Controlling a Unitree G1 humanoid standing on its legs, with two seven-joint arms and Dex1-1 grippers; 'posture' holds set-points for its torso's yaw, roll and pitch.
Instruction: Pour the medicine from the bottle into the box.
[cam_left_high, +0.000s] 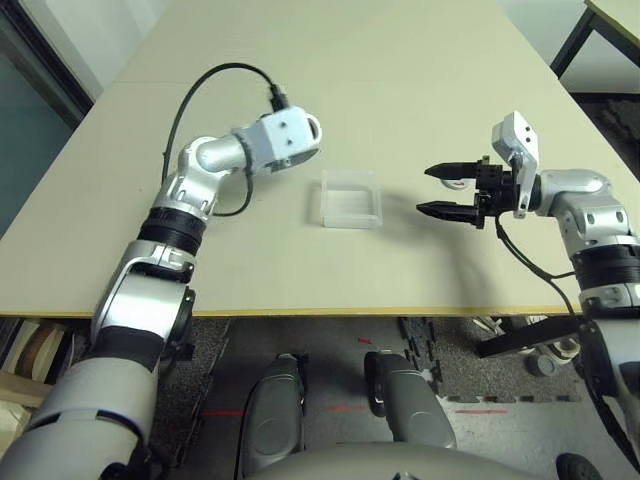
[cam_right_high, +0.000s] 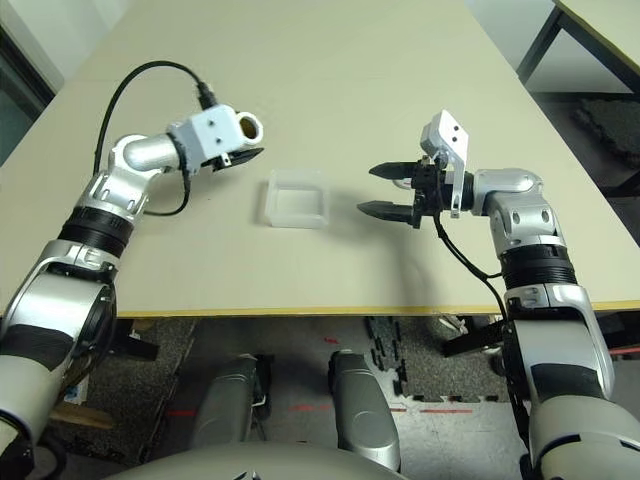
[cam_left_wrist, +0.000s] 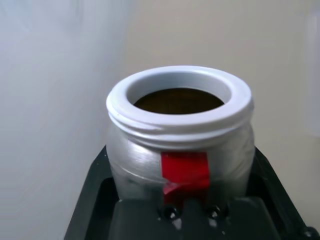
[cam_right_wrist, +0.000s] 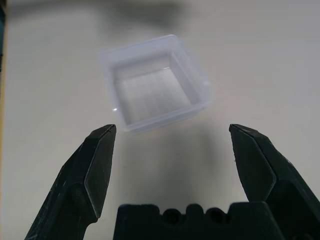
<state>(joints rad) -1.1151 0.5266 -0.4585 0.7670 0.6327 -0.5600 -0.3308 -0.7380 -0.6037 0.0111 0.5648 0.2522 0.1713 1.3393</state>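
The left hand is closed on the small silvery-grey cylindrical bottle with a red mark on its side and a narrower threaded neck. The black fingers press the body of the bottle from both sides. The bottle has no cap on it, and the white rim of its mouth stands free beyond the fingers. Inside the mouth I see only a dark brownish space; I cannot tell whether any medicine lies there. In the head views this hand is raised above the pale beige bench, on the robot's left side of the box, and the open mouth of the bottle is seen from the side, turned toward the box. A black cable loops from the wrist over the bench.

The right hand is wide open and holds nothing. Its two black fingers stand far apart, one above the other in the head views, and they point toward the box from the robot's right side. The fingertips are near the box but do not touch it.

The small shallow square box of clear, whitish translucent plastic with rounded corners stands flat on the bench between the two hands. In the right wrist view its inside looks bare, with only faint ridges on the bottom.
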